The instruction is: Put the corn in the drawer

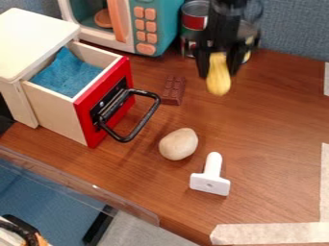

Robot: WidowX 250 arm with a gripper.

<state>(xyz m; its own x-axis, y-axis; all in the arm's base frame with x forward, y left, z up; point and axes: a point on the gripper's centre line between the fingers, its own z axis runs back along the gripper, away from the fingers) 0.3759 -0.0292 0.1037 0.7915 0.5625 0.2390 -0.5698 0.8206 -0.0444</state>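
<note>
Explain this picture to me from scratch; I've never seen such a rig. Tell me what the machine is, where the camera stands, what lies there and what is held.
The black machine at the top is a robot arm. Its claw hangs down and holds the yellow corn above the wooden table. There is one picture, from a fixed camera looking down at a slant. At left, a drawer with a red front stands open, with blue cloth inside. Near it lies a brown bar; nearer the camera are a pale, rounded lump and a white T-shaped tool. Behind stand a toy microwave and cans.
</note>
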